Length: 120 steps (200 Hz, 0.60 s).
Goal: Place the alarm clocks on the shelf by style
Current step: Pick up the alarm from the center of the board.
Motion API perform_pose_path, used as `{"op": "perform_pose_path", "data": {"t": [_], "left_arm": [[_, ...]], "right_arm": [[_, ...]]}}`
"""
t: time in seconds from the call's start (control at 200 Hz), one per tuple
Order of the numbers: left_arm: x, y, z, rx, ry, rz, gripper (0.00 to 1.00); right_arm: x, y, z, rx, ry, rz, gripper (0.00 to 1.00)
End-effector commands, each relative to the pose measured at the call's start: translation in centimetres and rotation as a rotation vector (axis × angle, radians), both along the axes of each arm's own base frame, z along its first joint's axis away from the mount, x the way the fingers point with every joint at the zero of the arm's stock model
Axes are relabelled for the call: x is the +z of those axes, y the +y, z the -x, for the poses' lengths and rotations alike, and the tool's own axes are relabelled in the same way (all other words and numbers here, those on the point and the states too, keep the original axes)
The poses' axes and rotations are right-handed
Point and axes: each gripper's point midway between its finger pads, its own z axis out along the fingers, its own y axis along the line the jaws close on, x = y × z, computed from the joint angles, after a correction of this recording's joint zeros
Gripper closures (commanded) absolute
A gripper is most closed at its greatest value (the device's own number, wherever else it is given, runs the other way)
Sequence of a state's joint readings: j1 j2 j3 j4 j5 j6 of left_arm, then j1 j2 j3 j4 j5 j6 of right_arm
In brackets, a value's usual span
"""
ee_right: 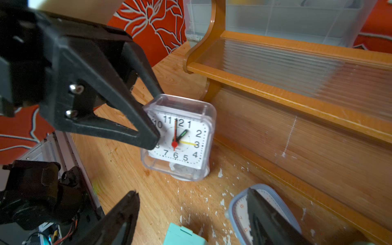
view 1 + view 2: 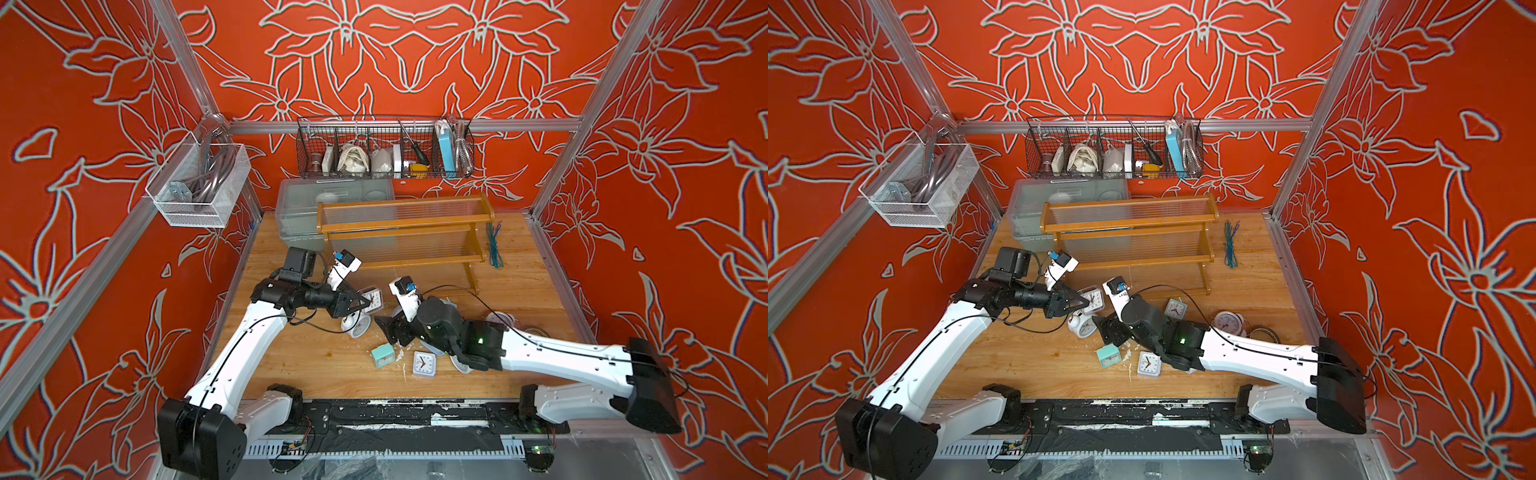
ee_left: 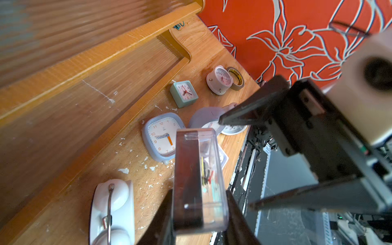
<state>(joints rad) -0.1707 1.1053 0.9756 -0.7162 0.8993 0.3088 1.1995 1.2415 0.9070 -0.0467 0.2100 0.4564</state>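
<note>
**Left side.** The left claw (image 1: 156,118) is pinching the clear-cased square clock (image 1: 186,137), with one finger across the dial side and the other behind the case. The left wrist view agrees: the fingers (image 3: 167,212) press on the two flat sides and the clock is seen edge-on. The clock is upright, with its dial turned toward the right arm, just in front of the left end of the shelf (image 2: 403,224) at its bottom tier. I cannot tell whether its base touches the worktop (image 2: 291,365). A white twin-bell clock (image 2: 355,326) lies on the worktop just beside it on the near side, apart from the claw.

**Centre.** The right claw (image 1: 191,199) is spread wide with nothing between its fingers. It sits well above the worktop and points toward the held clock. A pale-blue rounded-square clock (image 3: 161,137) lies face up beside the shelf's bottom rail. In the right wrist view, one right finger crosses over its edge. A teal square clock (image 2: 381,355) lies tipped over near the right claw. A white square clock (image 2: 424,363) lies face up just right of it, against the arm's flank. More clock bodies (image 3: 203,115) sit partly hidden under the right arm, and I cannot make out their kind.

**Right side.** A second teal square clock (image 2: 1175,308) sits in front of the shelf with its dial showing. A round white clock (image 2: 1227,322) sits further right, just beside a tape roll (image 2: 1262,332). A green wire bundle (image 2: 494,245) lies on the worktop off the shelf's right end.
</note>
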Motion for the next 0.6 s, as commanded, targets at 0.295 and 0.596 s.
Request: {"op": "perform_pose_path", "data": {"t": [0.295, 0.596], "left_arm": [[0.7, -0.7, 2.0, -0.205, -0.234, -0.027, 1.0], [1.8, -1.4, 4.7, -0.328, -0.257, 0.052, 1.0]], "right_arm": [[4.1, 0.2, 1.2, 0.13, 0.155, -0.101, 0.14], [3.6, -1.4, 2.1, 0.482, -0.052, -0.017, 0.24]]}}
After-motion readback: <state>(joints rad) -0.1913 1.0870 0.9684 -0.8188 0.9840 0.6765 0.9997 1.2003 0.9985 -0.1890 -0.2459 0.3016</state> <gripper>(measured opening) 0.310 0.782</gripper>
